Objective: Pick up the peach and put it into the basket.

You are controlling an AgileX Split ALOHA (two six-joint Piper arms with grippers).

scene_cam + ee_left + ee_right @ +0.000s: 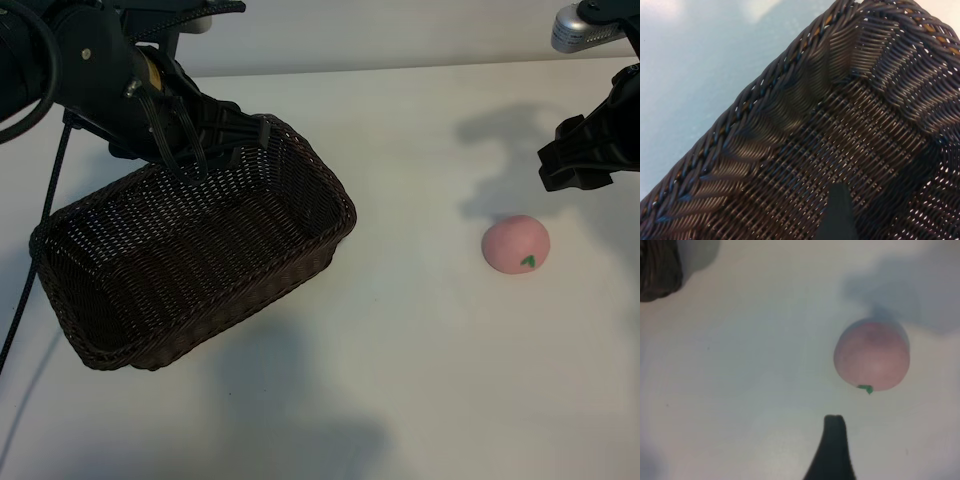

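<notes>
Nothing is done yet: your right gripper [590,150] hangs open and empty just above the peach [516,244] on the surface [420,350], while your left gripper [215,135], spread wide, rests at the basket [200,290] rim.

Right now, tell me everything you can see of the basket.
The basket is a large rectangular container of dark-brown woven wicker, with rounded corners, deep sides and a braided rim. It is empty and sits on the white table, seemingly tilted, at the exterior view's left. The left gripper reaches over its far rim into it, one finger showing above the woven floor; a grip cannot be confirmed. The peach lies apart from it, on the table.
</notes>
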